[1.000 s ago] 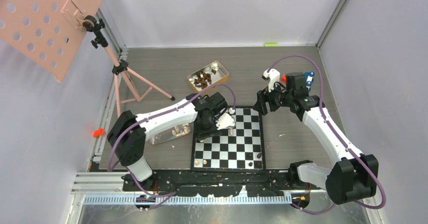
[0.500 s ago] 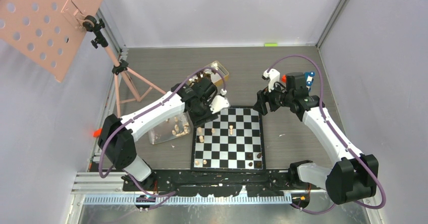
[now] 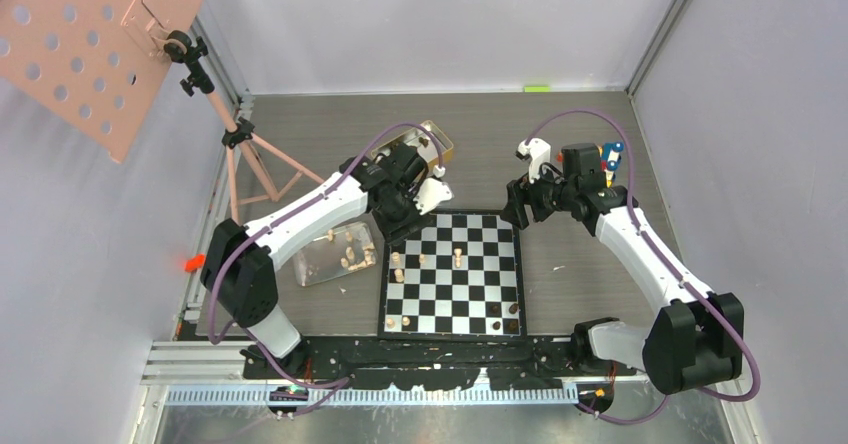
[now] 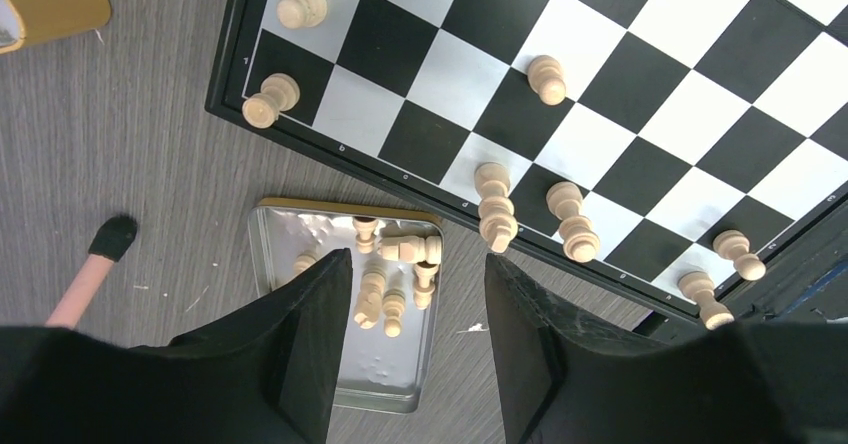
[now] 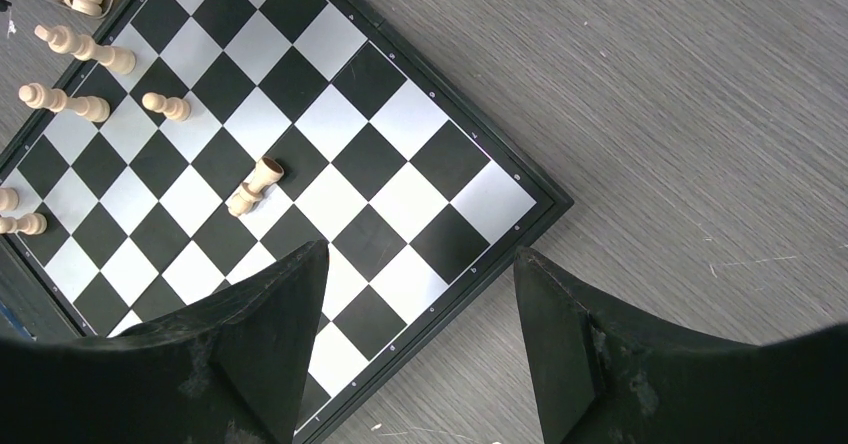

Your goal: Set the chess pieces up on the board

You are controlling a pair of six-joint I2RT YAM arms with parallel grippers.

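From the overhead camera we see the flat black-and-silver checked chessboard lying just in front of both sets of jaws. The left gripper hangs beside its far left corner and the right gripper over its far right corner. A few small turned wooden chess pieces stand on it: pale ones towards the left jaws and along the near edge, dark brown ones at the near corner on the right arm's side. A gold metal tin sits behind the left gripper, half hidden by the arm. In the left wrist view the black fingers stand apart with nothing between them. In the gap and just beyond the tips lies a shallow metal rectangular tray holding a loose heap of pale pieces, and past it is the board's edge with more pale men. In the right wrist view that gripper's fingers are spread wide and empty above the board's corner squares, with one pale piece beyond the left tip. We judge these chessmen to be light, rigid and smooth, narrow-waisted, and easy to topple or squirt out of a pinch. We would take a standing one across its body just under the head, and one lying in the tray across the middle of its stem.
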